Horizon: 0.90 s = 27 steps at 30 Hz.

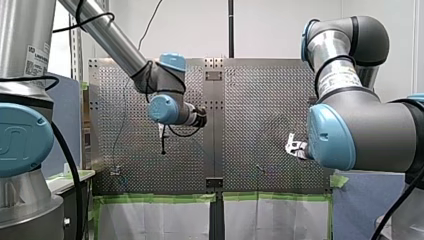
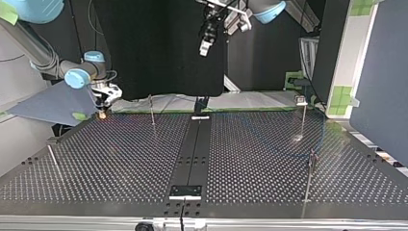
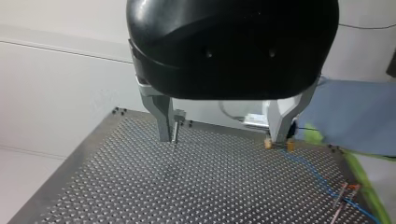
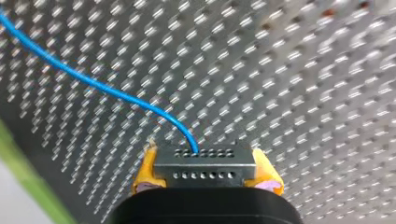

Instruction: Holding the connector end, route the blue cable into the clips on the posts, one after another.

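Right wrist view | right jaws clamp connector (image 4: 205,167) | left jaws spread apart

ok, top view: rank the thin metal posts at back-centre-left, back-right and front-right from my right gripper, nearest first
1. Back-centre-left thin metal post: next along the back edge from my right gripper.
2. Back-right thin metal post: same edge, at the view's right.
3. Front-right thin metal post: diagonally opposite, farthest.
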Motion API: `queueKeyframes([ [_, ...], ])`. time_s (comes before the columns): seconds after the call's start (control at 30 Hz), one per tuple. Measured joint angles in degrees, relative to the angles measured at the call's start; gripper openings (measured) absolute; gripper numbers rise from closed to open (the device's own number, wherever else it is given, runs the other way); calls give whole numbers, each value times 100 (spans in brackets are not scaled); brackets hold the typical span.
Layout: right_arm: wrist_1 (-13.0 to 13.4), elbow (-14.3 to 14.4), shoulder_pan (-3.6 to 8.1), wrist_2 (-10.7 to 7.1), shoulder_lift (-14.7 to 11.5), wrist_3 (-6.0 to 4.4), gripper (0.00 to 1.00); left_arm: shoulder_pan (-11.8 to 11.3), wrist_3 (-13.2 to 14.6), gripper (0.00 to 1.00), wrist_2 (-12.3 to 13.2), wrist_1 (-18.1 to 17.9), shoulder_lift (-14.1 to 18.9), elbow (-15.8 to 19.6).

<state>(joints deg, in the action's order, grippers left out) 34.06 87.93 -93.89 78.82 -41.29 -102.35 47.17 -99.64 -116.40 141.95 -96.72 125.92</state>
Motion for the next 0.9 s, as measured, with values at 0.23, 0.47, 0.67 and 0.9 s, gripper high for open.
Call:
queueKeyframes([
  [0.23, 14, 3, -8, -210, -377, -45, 0, 0, 6, 100, 1, 0, 2, 41],
  [0.47, 42, 2, -39, -313, -752, -28, 0, 3, 6, 100, 4, 0, 2, 44],
  [0.67, 48, 2, -45, -330, -800, -24, 0, 5, 6, 100, 8, 0, 2, 44],
  [0.9, 49, 2, -47, -331, -803, -23, 0, 5, 7, 100, 8, 0, 2, 44],
])
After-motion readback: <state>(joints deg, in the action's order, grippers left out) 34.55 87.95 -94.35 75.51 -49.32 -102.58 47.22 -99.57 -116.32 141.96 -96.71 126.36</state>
